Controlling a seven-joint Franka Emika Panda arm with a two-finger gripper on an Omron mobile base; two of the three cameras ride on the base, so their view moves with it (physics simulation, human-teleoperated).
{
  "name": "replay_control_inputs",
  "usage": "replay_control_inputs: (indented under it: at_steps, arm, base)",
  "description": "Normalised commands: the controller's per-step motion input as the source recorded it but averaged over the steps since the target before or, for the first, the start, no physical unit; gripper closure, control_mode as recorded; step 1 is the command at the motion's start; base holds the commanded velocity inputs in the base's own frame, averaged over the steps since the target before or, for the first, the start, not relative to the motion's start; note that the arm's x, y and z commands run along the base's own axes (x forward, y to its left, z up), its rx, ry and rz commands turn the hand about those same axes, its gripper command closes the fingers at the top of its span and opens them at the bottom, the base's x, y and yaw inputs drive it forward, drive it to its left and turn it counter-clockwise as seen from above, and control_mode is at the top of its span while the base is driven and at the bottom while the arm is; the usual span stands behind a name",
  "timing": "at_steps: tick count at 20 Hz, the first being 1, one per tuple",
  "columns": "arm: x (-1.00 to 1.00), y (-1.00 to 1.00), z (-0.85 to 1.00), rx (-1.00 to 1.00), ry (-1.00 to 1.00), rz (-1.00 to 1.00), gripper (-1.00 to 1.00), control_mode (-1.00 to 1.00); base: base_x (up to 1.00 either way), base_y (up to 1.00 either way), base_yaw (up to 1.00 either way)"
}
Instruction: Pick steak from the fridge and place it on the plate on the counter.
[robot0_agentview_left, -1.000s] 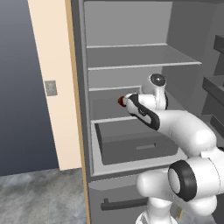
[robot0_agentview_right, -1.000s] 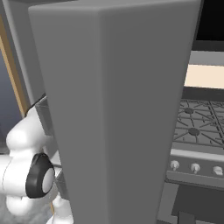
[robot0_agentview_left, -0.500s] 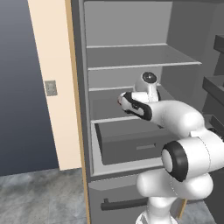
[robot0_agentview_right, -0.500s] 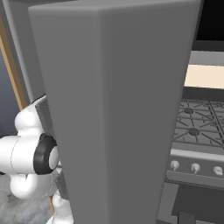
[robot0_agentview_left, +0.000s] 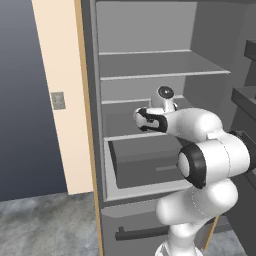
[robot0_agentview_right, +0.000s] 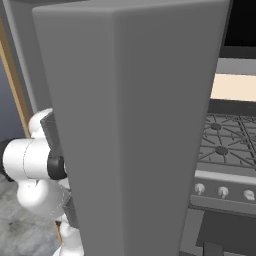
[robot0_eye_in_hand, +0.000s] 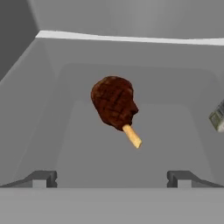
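One steak (robot0_eye_in_hand: 114, 103) lies ahead of the spread end effector (robot0_eye_in_hand: 111, 178).

We see flat, even rendered light with no single visible source. The fridge (robot0_agentview_left: 150, 65) interior reads mid-grey, its shelves slightly paler along their front edges, and shading under them is soft, without hard shadows. In the right base view the fridge's broad panel shows a gentle vertical gradient, lighter on its left face. The hand view is sharp: the steak (robot0_eye_in_hand: 113, 103) shows crisp grill marks and no glare, against smooth grey. We notice no blur, no edge distortion and faintly jagged outlines.
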Motion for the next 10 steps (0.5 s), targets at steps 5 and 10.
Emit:
replay_control_inputs:
  at_steps: [5,10]
  arm:
    - [0.45,-0.01,-0.14,0.00,0.00,0.00,-1.00,-1.00]
    - [0.38,-0.03,-0.09,0.00,0.00,0.00,-1.00,-1.00]
  base:
    - [0.00,0.00,0.00]
    - [0.00,0.00,0.00]
